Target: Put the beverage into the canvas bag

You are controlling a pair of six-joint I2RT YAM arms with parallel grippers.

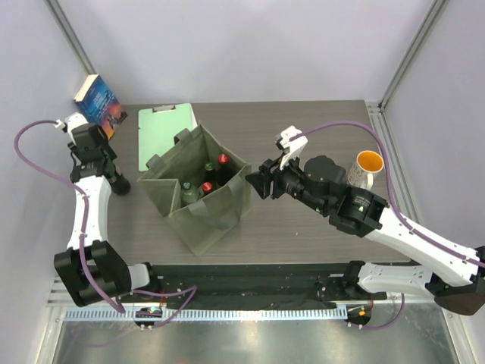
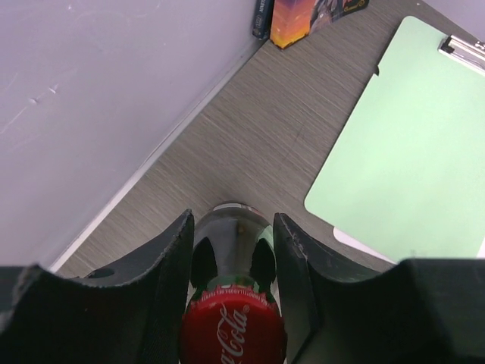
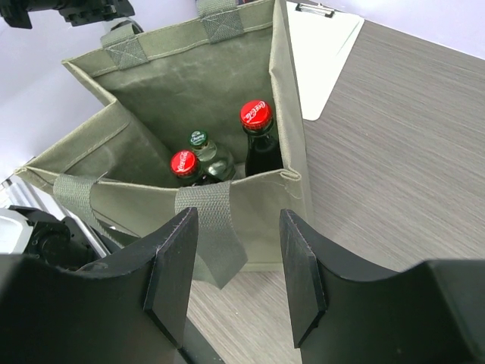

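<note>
A dark glass Coca-Cola bottle (image 2: 232,246) with a red cap stands on the table at the far left edge. My left gripper (image 2: 232,220) is lowered over it, with an open finger on either side of its shoulder. In the top view the left gripper (image 1: 117,184) hides part of the bottle. The olive-grey canvas bag (image 1: 216,216) stands open mid-table, to the right of the left gripper. It holds two red-capped bottles (image 3: 256,115) and a green-capped one (image 3: 198,139). My right gripper (image 1: 254,184) is open and empty just right of the bag (image 3: 189,91), level with its rim.
A mint-green clipboard (image 1: 167,136) lies flat behind the bag, between it and the left gripper (image 2: 402,144). A book (image 1: 101,102) leans at the far left corner. A white mug with an orange inside (image 1: 369,165) stands at the right. The wall runs close on the left.
</note>
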